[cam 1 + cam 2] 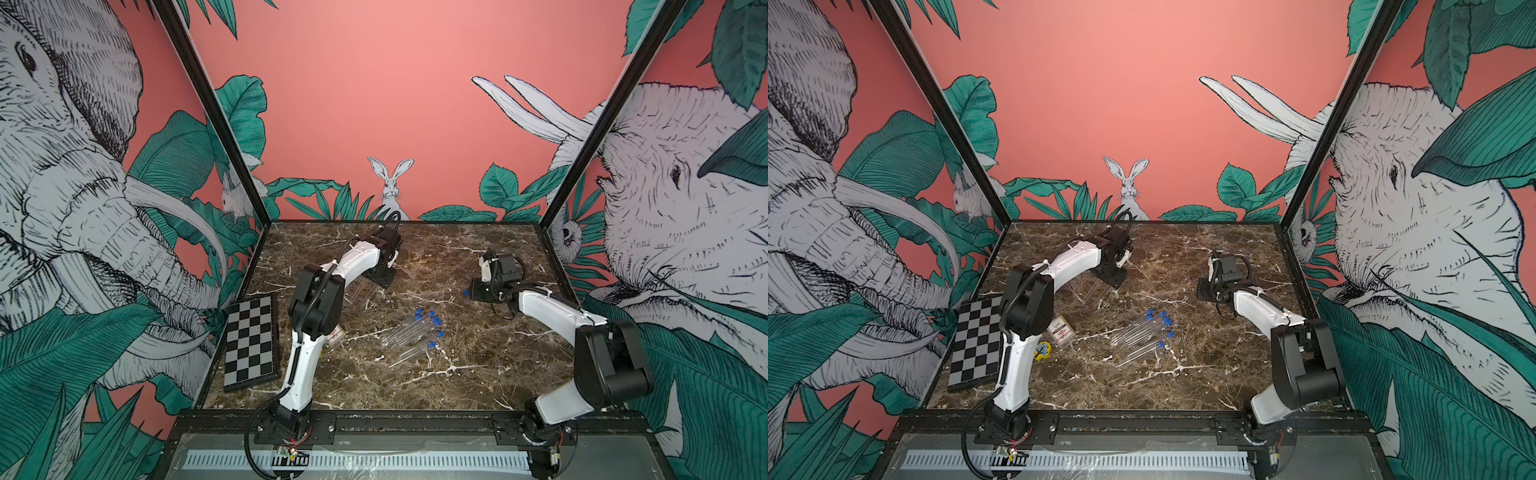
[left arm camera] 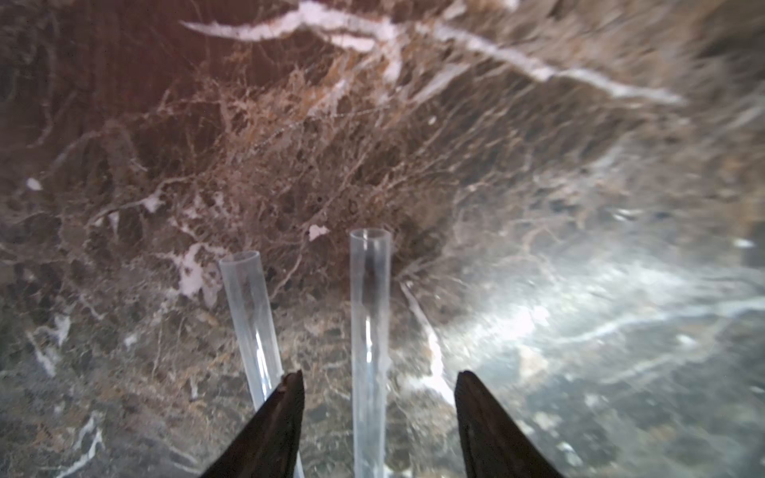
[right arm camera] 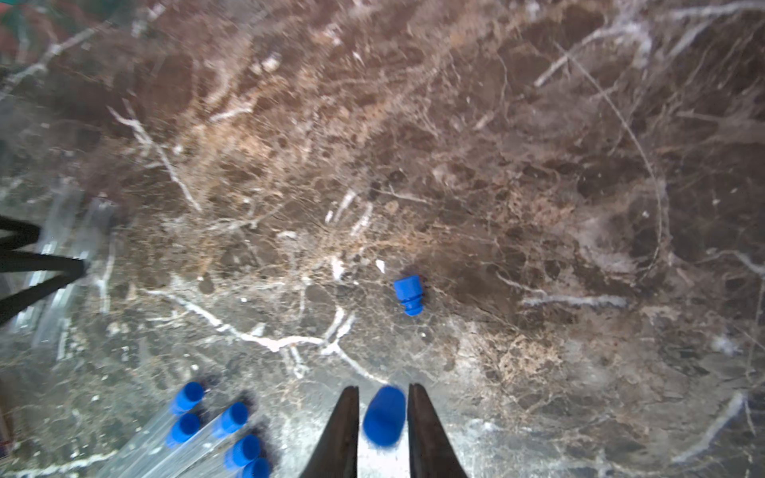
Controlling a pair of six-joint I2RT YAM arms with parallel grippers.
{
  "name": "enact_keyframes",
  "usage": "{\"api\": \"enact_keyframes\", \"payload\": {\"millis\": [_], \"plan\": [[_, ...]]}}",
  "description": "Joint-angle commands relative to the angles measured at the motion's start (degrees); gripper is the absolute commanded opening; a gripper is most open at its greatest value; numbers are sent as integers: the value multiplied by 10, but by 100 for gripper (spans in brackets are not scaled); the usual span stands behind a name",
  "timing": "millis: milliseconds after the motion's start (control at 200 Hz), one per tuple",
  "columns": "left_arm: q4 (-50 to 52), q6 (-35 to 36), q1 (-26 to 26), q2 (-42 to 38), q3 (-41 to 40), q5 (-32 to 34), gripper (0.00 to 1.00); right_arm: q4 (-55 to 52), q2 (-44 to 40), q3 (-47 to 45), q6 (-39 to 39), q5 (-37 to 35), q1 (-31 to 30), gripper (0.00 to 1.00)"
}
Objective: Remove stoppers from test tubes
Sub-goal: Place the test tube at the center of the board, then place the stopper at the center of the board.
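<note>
Two clear test tubes lie with bare open mouths under my left gripper (image 2: pixel 378 374). One tube (image 2: pixel 369 331) runs between its wide-apart jaws and touches neither; the other tube (image 2: pixel 248 314) lies just outside one finger. That gripper (image 1: pixel 382 278) is low at the table's far middle. My right gripper (image 3: pixel 383 389) hangs at the far right with its jaws slightly apart, a blurred blue stopper (image 3: pixel 384 416) loose between them. Another stopper (image 3: pixel 408 294) lies on the marble just beyond, also seen in a top view (image 1: pixel 466 293). Several stoppered tubes (image 1: pixel 411 332) lie bunched mid-table.
A folded chessboard (image 1: pixel 251 343) lies along the left wall. Beside the left arm's elbow are a flat clear card case (image 1: pixel 1061 330) and a small yellow object (image 1: pixel 1042 350). The walls close in the marble table (image 1: pixel 457 374) on three sides.
</note>
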State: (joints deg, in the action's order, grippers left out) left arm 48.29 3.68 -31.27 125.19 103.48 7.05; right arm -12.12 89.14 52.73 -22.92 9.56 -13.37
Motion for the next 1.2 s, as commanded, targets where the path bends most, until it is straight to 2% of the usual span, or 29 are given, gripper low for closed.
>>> {"api": "enact_keyframes", "payload": {"millis": [0, 255, 565, 820, 970, 1070, 1195], "plan": [[-14, 16, -17, -58, -17, -3, 62, -9, 21, 5, 7, -12, 11, 22], [-39, 16, -24, -108, -69, -26, 63, -9, 59, 12, 8, -19, 19, 23], [-49, 24, -31, -138, -92, -52, 64, 1, 48, 0, 6, -9, 19, 23], [-60, 31, -35, -198, -138, -79, 64, -7, 31, 3, 8, 0, 18, 28], [-38, 28, -39, -225, -152, -90, 64, -9, 1, 3, 8, 4, 14, 36], [-35, 18, -42, -241, -171, -96, 64, -6, -5, 3, 4, 18, 9, 45], [-43, 5, -51, -252, -203, -117, 63, -3, -23, -3, 1, 20, -1, 63]]}}
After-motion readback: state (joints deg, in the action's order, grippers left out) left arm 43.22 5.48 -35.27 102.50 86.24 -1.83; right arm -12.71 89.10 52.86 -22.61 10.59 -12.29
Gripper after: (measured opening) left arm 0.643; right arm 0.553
